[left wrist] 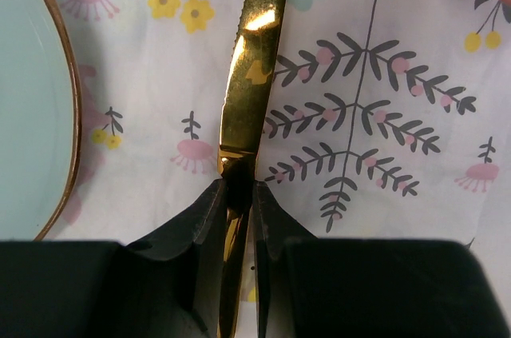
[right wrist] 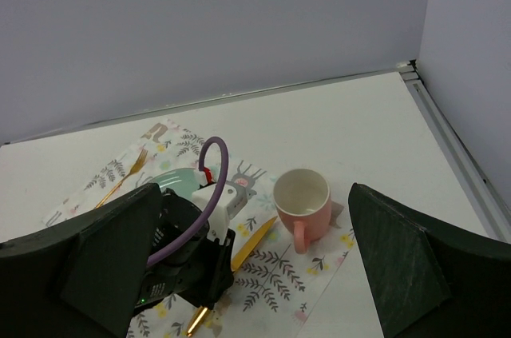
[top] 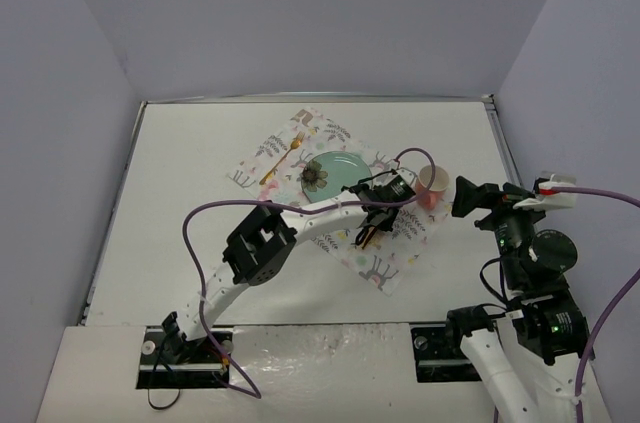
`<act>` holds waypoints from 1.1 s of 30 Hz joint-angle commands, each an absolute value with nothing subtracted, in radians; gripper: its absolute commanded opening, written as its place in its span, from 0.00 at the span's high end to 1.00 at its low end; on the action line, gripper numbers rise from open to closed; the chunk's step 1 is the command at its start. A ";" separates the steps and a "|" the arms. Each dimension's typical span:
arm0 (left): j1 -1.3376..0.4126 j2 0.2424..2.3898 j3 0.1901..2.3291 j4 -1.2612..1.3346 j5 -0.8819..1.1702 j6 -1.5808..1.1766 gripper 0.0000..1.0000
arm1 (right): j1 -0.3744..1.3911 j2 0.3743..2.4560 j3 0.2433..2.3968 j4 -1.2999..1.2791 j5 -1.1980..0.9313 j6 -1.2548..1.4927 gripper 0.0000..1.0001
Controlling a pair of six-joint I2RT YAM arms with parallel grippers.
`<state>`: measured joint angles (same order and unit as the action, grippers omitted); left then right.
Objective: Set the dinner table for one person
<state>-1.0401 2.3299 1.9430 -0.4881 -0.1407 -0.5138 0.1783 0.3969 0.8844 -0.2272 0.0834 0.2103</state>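
Tableware for the single setting is gathered on a floral placemat (top: 385,268) that lies askew near the middle of the dinner table (top: 200,153), the wide white top that fills the overhead view. Furthest left on the mat is a gold fork (top: 283,165), just beside the rim of a pale green plate (top: 335,173).

Right of the plate, the left gripper (left wrist: 238,194) is clamped on a gold knife (left wrist: 247,74), its black fingers pinching the narrow neck where handle meets blade. The blade runs roughly alongside the plate's edge and points toward the pink cup (top: 433,183). Whether it already rests flat on the mat cannot be told.

The main risk appears to lie here. The grip is on a slim, polished neck, so the knife could twist or slip as the jaws part and end up crooked. If the arm pulls away along the blade's line, the tip may nudge the cup, which stands close ahead at the mat's right corner. Fingers dragging low could also wrinkle the thin mat and shift the plate and fork with it.

Furthest right, the right gripper (top: 468,197) hovers near the cup with its jaws wide apart and nothing between them. A reach from that side now would likely crowd the left arm.
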 commanded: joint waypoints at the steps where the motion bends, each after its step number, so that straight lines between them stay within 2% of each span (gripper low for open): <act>1: -1.058 2.281 2.002 -0.454 -0.175 -0.558 1.00 | 0.186 0.402 0.922 -0.173 0.107 0.192 0.00; 33: -1.077 2.348 2.075 -0.530 -0.149 -0.614 0.99 | 0.186 0.382 0.888 -0.175 0.121 0.195 0.00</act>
<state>-1.0687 2.3641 1.9991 -0.5327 -0.1532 -0.5870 0.1783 0.3804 0.8845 -0.2443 0.1028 0.2050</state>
